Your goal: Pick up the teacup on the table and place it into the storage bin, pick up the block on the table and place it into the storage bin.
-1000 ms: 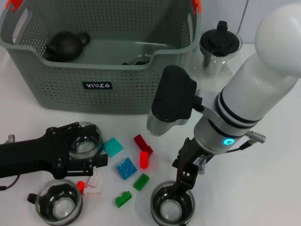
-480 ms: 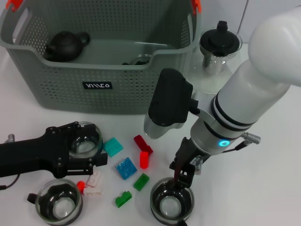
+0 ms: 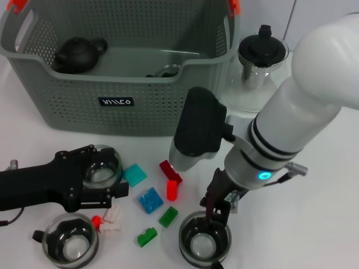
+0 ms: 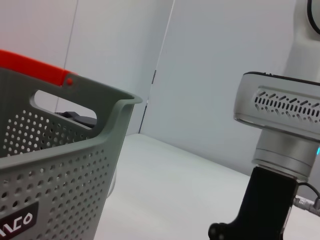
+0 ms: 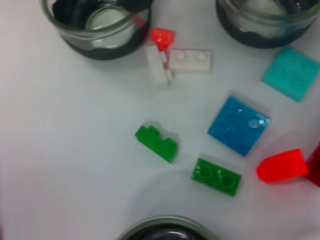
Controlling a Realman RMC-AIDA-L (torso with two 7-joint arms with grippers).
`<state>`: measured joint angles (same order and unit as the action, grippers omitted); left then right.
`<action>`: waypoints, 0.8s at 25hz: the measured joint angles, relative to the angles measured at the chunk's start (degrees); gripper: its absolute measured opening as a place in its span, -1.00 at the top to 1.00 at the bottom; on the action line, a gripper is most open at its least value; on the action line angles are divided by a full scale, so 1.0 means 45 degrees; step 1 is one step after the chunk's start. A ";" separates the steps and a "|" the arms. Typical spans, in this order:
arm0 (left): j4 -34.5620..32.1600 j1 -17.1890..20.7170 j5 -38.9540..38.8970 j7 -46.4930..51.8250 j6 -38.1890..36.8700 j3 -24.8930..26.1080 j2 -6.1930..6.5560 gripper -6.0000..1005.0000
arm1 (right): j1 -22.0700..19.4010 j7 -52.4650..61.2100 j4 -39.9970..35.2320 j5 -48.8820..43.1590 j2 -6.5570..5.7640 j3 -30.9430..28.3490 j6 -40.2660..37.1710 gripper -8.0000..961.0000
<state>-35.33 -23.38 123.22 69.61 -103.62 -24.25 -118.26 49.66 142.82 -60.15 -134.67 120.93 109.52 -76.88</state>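
Three glass teacups stand on the white table: one [image 3: 102, 167] between the spread fingers of my left gripper [image 3: 98, 172], one [image 3: 69, 241] at the front left, one [image 3: 205, 244] at the front middle. My right gripper [image 3: 215, 205] hangs down onto the far rim of that front-middle teacup [image 5: 165, 229]. Several blocks lie between the cups: teal [image 3: 134, 174], blue [image 3: 150, 200], red [image 3: 170, 170], green [image 3: 168, 216], white [image 3: 113, 218]. In the right wrist view they show as teal, blue [image 5: 239, 125], green [image 5: 216, 176], white and red [image 5: 282, 166]. The grey storage bin [image 3: 118, 102] stands behind.
A black teapot [image 3: 78, 54] sits inside the bin at its left. A clear glass teapot with a black lid [image 3: 261, 61] stands to the right of the bin. The bin's corner with an orange clip [image 4: 65, 120] and my right arm [image 4: 280, 150] fill the left wrist view.
My right arm has shifted a little to the left and lower, bringing its gripper closer onto the front-middle teacup's rim. The left arm and the blocks have not moved.
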 joint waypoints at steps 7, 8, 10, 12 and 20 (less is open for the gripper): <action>0.0000 0.0000 0.0000 0.0000 0.0000 -0.0001 0.0009 -0.68 | 0.0012 0.0003 0.0105 0.0142 0.0014 0.0289 -0.0003 0.01; 0.0000 0.0000 0.0000 0.0000 -0.0001 -0.0002 0.0008 -0.68 | 0.0012 0.0012 0.0111 0.0142 0.0015 0.0291 -0.0003 0.01; 0.0000 0.0001 0.0000 0.0000 -0.0005 -0.0002 0.0000 -0.68 | 0.0006 0.0088 0.0116 0.0142 0.0018 0.0291 -0.0008 0.08; 0.0000 0.0010 0.0000 0.0000 -0.0015 -0.0001 -0.0007 -0.68 | 0.0007 0.0132 0.0166 0.0135 0.0021 0.0296 -0.0036 0.14; -0.0001 0.0045 0.0000 -0.0019 -0.0023 -0.0001 -0.0001 -0.67 | -0.0139 0.0157 -0.0097 0.0114 -0.0025 0.0211 -0.0033 0.67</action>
<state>-35.34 -23.18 123.23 69.52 -103.72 -24.26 -118.27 49.03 143.53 -60.59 -134.16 120.82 110.46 -77.03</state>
